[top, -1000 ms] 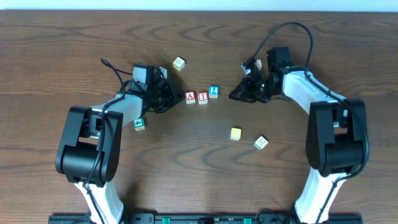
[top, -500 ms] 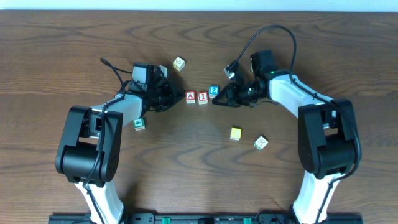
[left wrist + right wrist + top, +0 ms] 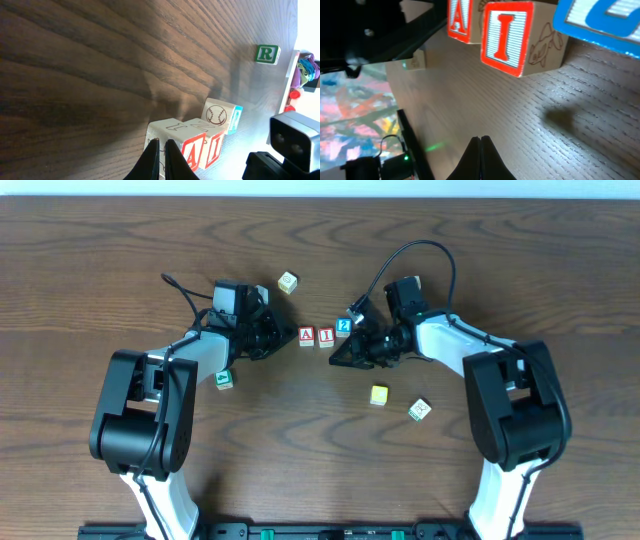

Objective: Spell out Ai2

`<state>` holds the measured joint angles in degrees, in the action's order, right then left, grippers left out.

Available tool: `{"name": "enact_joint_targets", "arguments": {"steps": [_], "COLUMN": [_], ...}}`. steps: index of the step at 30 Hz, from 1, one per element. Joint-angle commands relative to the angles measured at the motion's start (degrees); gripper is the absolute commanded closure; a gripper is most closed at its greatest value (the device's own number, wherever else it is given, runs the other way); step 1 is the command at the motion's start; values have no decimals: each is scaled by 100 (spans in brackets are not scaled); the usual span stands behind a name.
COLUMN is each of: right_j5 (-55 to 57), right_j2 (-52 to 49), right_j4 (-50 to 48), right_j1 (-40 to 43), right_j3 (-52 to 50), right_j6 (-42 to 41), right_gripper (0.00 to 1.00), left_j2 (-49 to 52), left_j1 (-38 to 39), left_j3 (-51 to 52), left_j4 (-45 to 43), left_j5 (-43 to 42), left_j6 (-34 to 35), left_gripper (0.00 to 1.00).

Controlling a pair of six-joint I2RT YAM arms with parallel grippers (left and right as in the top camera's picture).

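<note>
Three blocks lined up on dark wood counter (image 3: 300,440): red-lettered wooden A block (image 3: 306,336), red-lettered wooden I block (image 3: 326,336) beside it, then blue-faced wooden 2 block (image 3: 344,327), slightly offset. Left fingers (image 3: 150,162) clenched empty at the A; right fingers (image 3: 474,160) clenched empty near the I.

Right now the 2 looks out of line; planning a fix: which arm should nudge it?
Right, likely. The right gripper is near the 2; the left gripper sits beyond the A.
</note>
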<state>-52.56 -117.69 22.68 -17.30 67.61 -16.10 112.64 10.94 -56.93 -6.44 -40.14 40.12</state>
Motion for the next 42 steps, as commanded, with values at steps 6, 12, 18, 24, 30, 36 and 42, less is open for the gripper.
{"name": "enact_joint_targets", "arguments": {"steps": [6,12,18,24,30,36,42], "right_j5": [776,2133,3071,3486,3910,3976,4033], "right_j2": [109,584,767,767,767,765,715], "right_j4": [7,269,326,334,192,-74,-105], "right_j1": [-251,-577,-1060,-1327,-1344,-1353,-1353], "right_j3": [13,33,48,66,68,68,68], "right_j6": [-317,-96,-103,-240,-363,-365,-466], "right_gripper": [98,98,98,98,98,98,99], "left_j2": [63,63,63,63,63,63,63], "left_j1": [-4,-7,-9,-9,-9,-9,-9], "left_j3": [20,20,20,20,20,20,20], "left_j4": [-2,-2,22,63,63,63,61], "left_j5": [-20,-17,-17,-20,-24,-24,-20], "left_j6": [-4,-111,-221,-269,-286,-286,-286], "left_gripper": [93,93,94,94,93,93,93]}}
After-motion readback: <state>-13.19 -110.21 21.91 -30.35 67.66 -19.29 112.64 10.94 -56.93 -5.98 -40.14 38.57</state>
